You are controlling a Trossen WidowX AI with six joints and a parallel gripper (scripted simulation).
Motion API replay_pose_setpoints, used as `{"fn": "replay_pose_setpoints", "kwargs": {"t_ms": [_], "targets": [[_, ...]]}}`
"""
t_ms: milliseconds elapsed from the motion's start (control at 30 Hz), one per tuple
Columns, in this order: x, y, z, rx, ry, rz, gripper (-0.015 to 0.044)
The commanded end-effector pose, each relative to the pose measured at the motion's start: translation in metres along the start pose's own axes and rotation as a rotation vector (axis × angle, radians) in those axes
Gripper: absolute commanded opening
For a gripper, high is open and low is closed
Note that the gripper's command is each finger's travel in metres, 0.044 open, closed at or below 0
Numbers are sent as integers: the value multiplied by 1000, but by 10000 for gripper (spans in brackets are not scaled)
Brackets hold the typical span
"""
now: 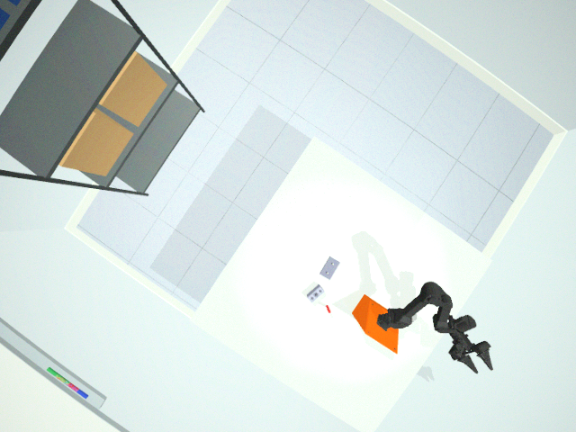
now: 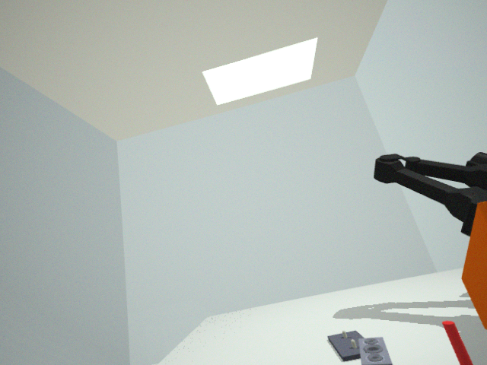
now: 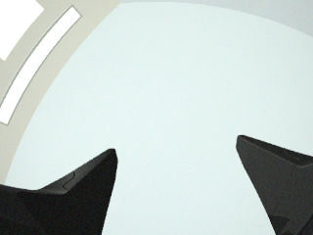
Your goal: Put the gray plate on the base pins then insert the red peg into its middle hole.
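The gray plate (image 1: 314, 292) with three holes lies flat on the white table, beside the darker base (image 1: 329, 267) with its two upright pins. The two lie side by side in the exterior view, the plate (image 2: 374, 349) next to the base (image 2: 345, 345). The red peg (image 1: 328, 309) lies on the table close to the plate and also shows in the exterior view (image 2: 456, 344). My gripper (image 1: 481, 364) is open and empty, far to the right of these parts, past the table's edge. The wrist view shows only its two fingers against wall and ceiling.
The arm stands on an orange block (image 1: 375, 323) next to the peg; the block also shows in the exterior view (image 2: 478, 259). A shelf rack (image 1: 97, 102) stands far off at the upper left.
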State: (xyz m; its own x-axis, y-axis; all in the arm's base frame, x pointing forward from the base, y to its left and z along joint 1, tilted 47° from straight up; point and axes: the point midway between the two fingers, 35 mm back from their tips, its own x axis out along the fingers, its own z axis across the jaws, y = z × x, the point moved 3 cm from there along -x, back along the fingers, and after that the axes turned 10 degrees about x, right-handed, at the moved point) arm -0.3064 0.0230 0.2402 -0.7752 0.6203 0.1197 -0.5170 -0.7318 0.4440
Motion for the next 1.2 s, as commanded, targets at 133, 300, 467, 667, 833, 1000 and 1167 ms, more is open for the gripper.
{"fn": "replay_pose_setpoints", "kwargs": {"t_ms": [133,300,467,667,833,1000,1167], "targets": [[-5,11,-3,-22,21,38,440],[-28,50,-14,-99,85,177,440],[-58,88,-23,-180,138,328,440],[-103,128,-29,-273,183,516,440],[-148,157,-32,-352,206,689,440],[-199,181,-30,-426,211,868,440],[-259,197,-24,-499,199,1068,440]]}}
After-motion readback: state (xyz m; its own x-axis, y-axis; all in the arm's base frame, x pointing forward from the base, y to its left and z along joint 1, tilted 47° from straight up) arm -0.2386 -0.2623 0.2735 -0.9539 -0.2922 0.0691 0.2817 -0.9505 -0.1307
